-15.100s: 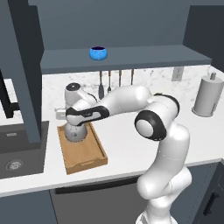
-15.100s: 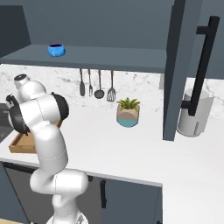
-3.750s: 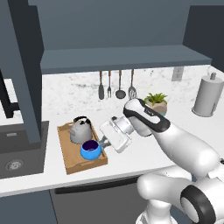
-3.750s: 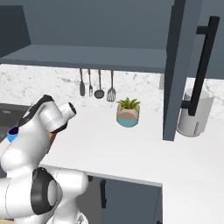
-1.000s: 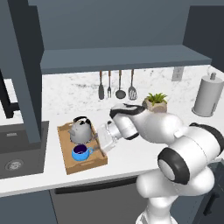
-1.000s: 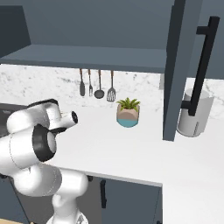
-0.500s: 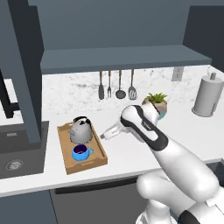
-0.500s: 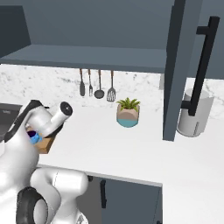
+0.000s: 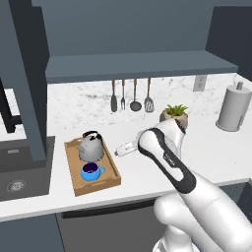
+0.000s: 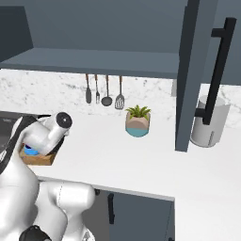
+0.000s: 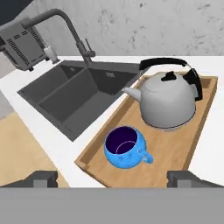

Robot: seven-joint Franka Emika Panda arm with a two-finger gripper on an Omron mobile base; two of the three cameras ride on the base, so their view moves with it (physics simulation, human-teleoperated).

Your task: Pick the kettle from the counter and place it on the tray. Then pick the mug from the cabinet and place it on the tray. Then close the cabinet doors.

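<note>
Cabinet doors (image 9: 22, 83) hang open, well above and behind the gripper (image 11: 111, 177), which sits off the tray's right side, fingers spread wide and empty. Kettle (image 11: 168, 100) and mug (image 11: 125, 146) sit on that tray just ahead. No readable writing anywhere.

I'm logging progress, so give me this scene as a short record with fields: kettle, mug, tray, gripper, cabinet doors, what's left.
kettle: upright on the tray, at its far end
mug: upright on the tray, nearer end, beside the kettle, not touching it
tray: on the counter, right of the sink
gripper: open and empty, fingertips spread, off the tray's right side
cabinet doors: both open; left door, right door
other: plant pot, hanging utensils, paper towel roll
left to do: close the doors
</note>
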